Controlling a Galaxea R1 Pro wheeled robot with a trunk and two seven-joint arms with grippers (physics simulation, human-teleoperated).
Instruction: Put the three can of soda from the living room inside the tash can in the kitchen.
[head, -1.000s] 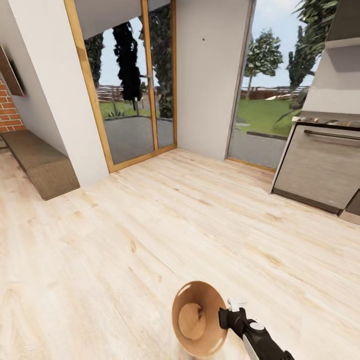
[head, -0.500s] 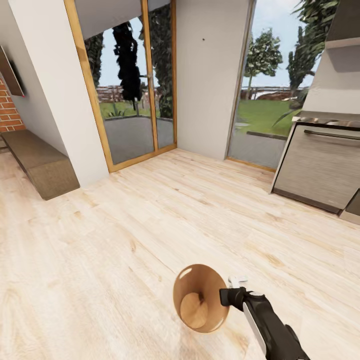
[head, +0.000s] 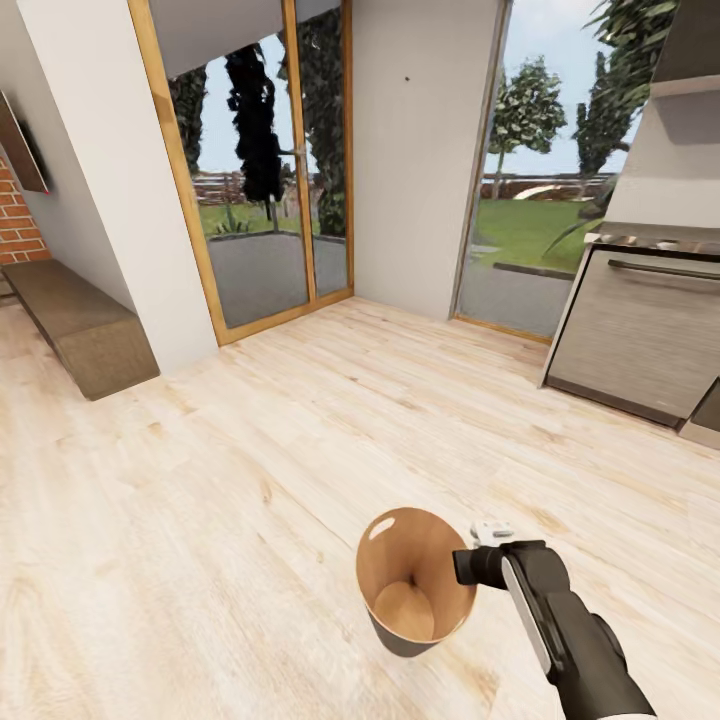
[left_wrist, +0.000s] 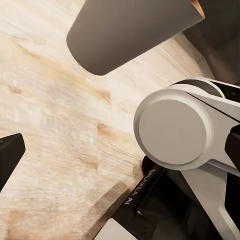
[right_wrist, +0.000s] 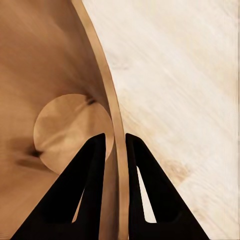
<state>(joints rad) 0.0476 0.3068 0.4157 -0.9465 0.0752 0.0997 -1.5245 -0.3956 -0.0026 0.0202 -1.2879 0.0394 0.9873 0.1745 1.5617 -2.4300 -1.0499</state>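
The tash can (head: 412, 583), glossy brown inside and grey outside, hangs above the wood floor, tilted with its mouth toward the head camera. My right gripper (head: 468, 566) is shut on its right rim. In the right wrist view the black fingers (right_wrist: 95, 165) pinch the thin rim, one inside and one outside, and the bin's round brown bottom (right_wrist: 67, 125) shows bare. The left wrist view catches the bin's grey outside (left_wrist: 130, 30) from underneath, beside my body's white joint (left_wrist: 175, 130). A dark fingertip (left_wrist: 7, 157) of my left gripper sits at that view's edge. The cans of soda are out of view.
Wood-framed glass doors (head: 260, 170) stand ahead on the left, with a white wall (head: 420, 150) beside them. A brick fireplace (head: 15, 225) and a low brown bench (head: 80, 325) are at far left. A steel kitchen appliance (head: 640, 335) stands at right. Open wood floor (head: 300, 450) lies between.
My right arm has reached forward and raised the bin. The bin has turned more upright, its mouth now facing more upward. The room has not shifted.
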